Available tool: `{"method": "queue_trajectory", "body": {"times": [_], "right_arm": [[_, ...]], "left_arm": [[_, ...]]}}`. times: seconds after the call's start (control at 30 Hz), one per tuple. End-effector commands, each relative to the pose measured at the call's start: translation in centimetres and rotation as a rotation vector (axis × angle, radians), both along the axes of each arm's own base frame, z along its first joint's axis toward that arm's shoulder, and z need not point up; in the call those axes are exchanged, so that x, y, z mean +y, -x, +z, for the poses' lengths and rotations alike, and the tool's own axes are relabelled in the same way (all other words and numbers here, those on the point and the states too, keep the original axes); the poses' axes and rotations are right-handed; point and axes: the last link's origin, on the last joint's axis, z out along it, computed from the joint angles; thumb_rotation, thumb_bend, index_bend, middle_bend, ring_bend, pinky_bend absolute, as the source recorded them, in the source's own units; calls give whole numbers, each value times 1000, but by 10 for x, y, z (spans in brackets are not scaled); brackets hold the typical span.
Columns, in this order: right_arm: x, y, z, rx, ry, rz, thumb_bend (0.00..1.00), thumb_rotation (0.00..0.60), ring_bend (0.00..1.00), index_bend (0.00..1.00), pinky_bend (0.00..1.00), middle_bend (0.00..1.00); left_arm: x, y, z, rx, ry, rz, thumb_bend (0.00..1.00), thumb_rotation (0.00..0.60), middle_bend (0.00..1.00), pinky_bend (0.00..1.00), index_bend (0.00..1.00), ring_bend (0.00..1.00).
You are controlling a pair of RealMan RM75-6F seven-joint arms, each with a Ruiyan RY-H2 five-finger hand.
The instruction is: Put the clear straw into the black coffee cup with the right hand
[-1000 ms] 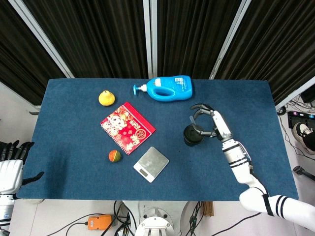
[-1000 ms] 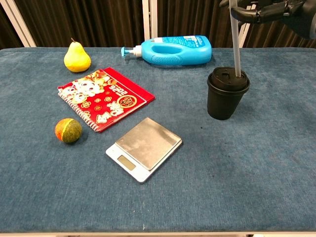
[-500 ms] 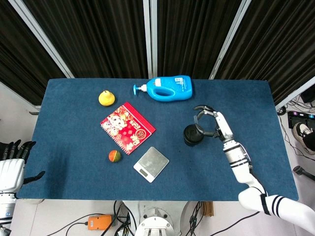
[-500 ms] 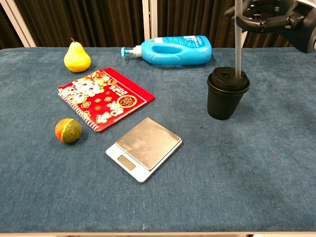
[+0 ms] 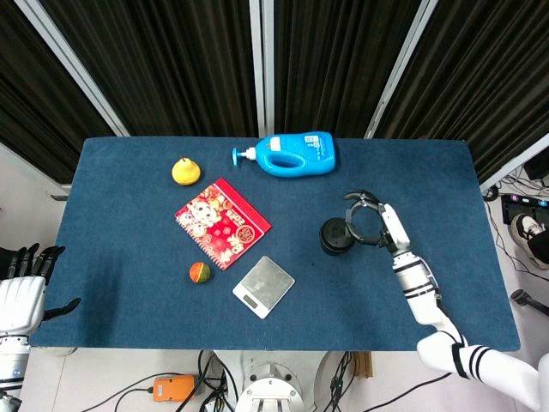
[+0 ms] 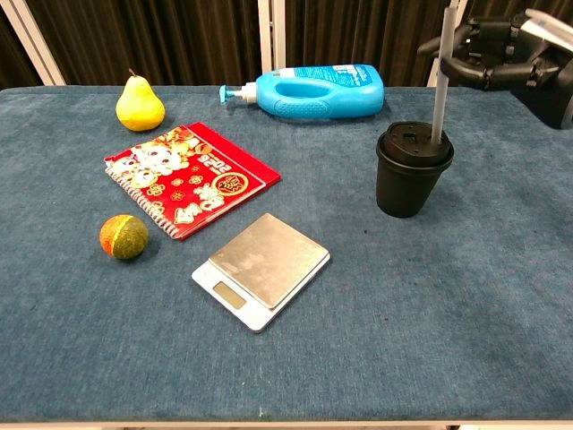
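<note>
The black coffee cup stands on the blue table at the right, also seen as the cup from above. The clear straw stands in the cup's lid, leaning slightly to the right, with its top end showing. My right hand is just above and to the right of the cup, fingers curled around the straw's upper part and pinching it; the same hand sits beside the cup in the head view. My left hand hangs off the table's near left corner, fingers apart, holding nothing.
A blue bottle lies at the back. A pear, a red notebook and a small ball are at the left. A silver scale sits in the middle front.
The right hand has come down and a little to the right with the straw. The straw has gone deeper into the cup, so its top now shows. The left hand has barely moved.
</note>
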Motion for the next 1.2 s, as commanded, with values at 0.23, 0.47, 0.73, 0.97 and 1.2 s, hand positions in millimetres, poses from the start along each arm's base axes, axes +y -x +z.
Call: {"method": "queue_trajectory", "body": {"times": [0.23,0.47,0.73,0.97,1.2], "right_arm": [[5,3,2,18,-13,34,622,600,93,237,118,312],[15,12,43,83,96,64,622,600,76,168,103,270],[59,61,118,641,202,-17,585,600,38,15,93,201],[117,92,151,796,222,-177,531,600,0,0,32,103],[144,104,153,794,241,-211,531,600,0,0,4,77]], "left_arm": [[1,-1,1,2,-1,-3,48,600,136,0,129,33],[3,0,1,3,1,-6,49,600,136,0,129,34],[3,1,4,5,-5,-4,49,600,136,0,129,34],[4,1,4,4,-8,-9,49,600,136,0,129,33],[5,0,4,3,-8,-12,49,600,136,0,130,34]]}}
